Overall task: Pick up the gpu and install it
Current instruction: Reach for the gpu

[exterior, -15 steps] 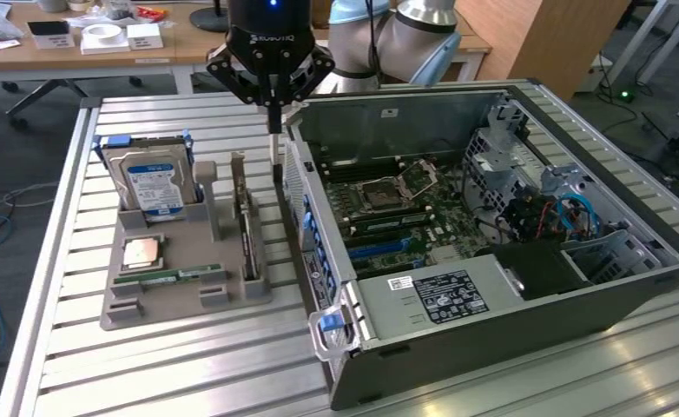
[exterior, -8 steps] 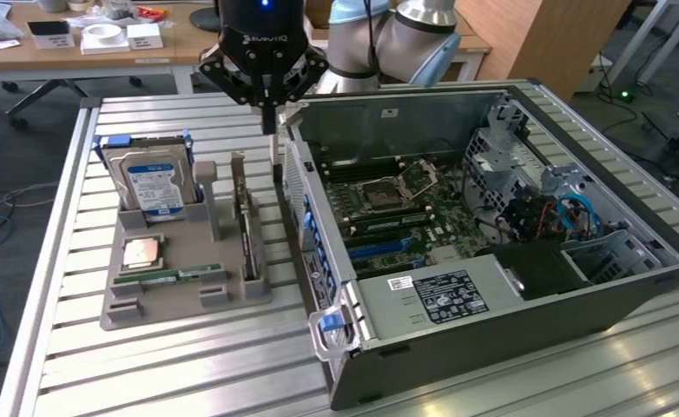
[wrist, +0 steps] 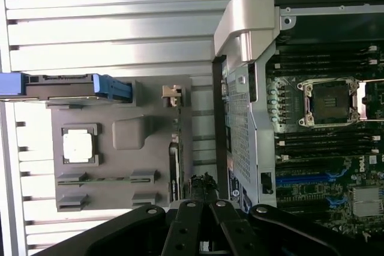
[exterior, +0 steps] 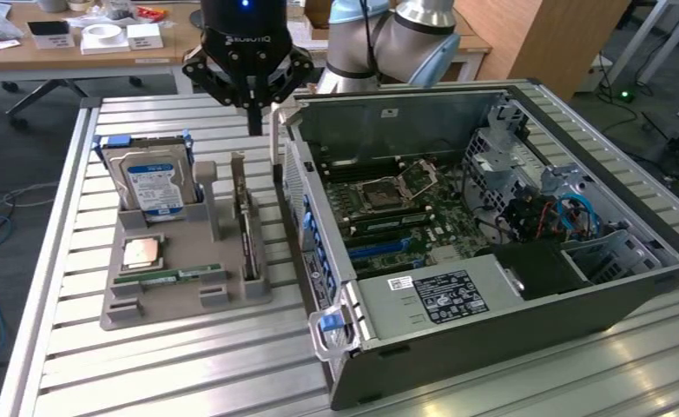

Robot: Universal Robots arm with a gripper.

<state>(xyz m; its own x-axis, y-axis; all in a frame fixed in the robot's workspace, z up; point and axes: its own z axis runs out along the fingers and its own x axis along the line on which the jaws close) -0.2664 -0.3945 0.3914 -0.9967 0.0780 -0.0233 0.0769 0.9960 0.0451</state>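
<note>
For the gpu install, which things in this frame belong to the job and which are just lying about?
Job: gpu, upright in the gray holder; open computer case; end effector, shut, empty, near the gpu.
Lying about: hard drive; processor chip; memory stick.

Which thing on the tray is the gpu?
Find the grey holder tray beside the open computer case. The gpu is the thin dark card standing on edge nearest the case, unlike the blue-labelled hard drive or the flat-lying memory stick.
</note>
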